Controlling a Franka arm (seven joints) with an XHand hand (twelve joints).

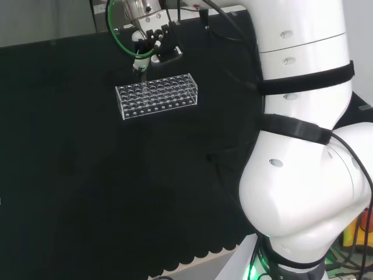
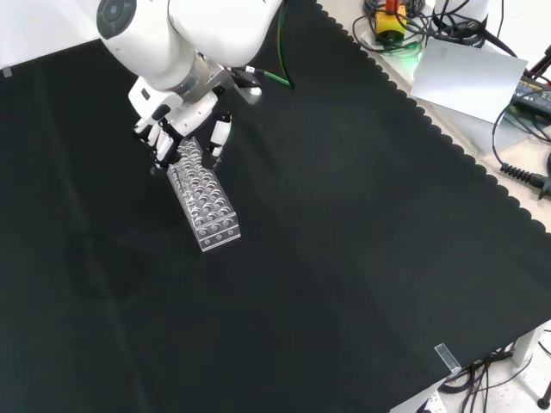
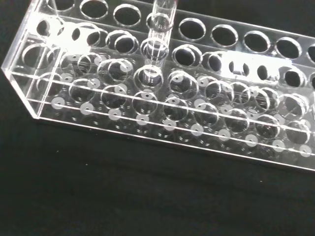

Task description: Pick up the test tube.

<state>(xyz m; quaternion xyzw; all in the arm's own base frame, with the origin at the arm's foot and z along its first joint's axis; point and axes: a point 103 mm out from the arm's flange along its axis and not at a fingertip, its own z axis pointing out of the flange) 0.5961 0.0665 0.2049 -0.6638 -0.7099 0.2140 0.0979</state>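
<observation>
The hand (image 2: 176, 120) hangs over the far end of the clear rack (image 2: 205, 200) in the front view, its fingers (image 2: 161, 142) pointing down at the rack's top holes. Whether they are closed round anything cannot be told from the front or head views; the fingertips sit right at the rack's end, and the glass between them is too faint to make out there.

In the wrist view the test tube (image 3: 156, 46) stands in the rack (image 3: 162, 98), upright or nearly so, its long axis running straight down through one hole of the top plate (a hole in a middle row, toward the rack's near corner), its rounded bottom down inside the rack. Its upper part runs out past the picture's edge, so the grasp on it, if any, is hidden.

In the head view the hand (image 1: 141, 55) hangs over the rack's far side.
</observation>
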